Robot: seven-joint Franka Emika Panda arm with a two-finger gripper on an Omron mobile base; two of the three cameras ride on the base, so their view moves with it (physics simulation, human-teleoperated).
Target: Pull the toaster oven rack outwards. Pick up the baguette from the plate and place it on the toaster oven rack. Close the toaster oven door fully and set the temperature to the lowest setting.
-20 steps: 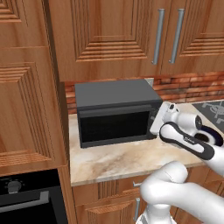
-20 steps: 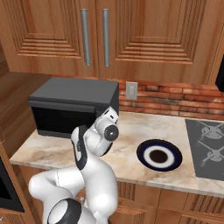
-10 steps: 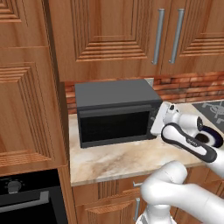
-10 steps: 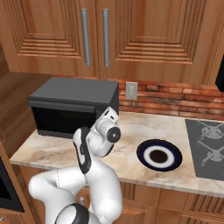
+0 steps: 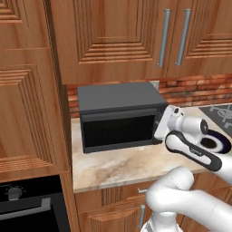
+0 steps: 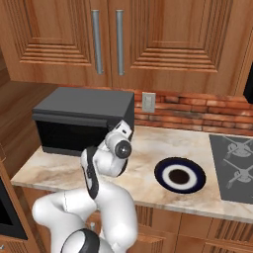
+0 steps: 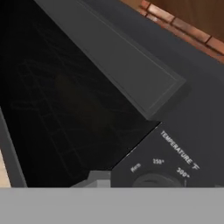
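Late stage: the toaster oven (image 5: 120, 116) at the far left of the counter (image 5: 118, 165) has its door (image 5: 118, 130) shut, the plate (image 6: 180, 175) right of it lies bare, and the gripper (image 5: 159, 128), its opening indiscernible, faces the temperature dial (image 7: 157, 180), leaving seemingly only the lowest setting.

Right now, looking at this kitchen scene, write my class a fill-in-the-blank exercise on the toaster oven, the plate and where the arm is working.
1. The toaster oven door is ____.
2. The plate has nothing on it; its centre is ____.
3. The dial seen in the hand view is labelled ____.
4. The wall behind the counter is made of ____.

Missing words: closed; dark; temperature; brick
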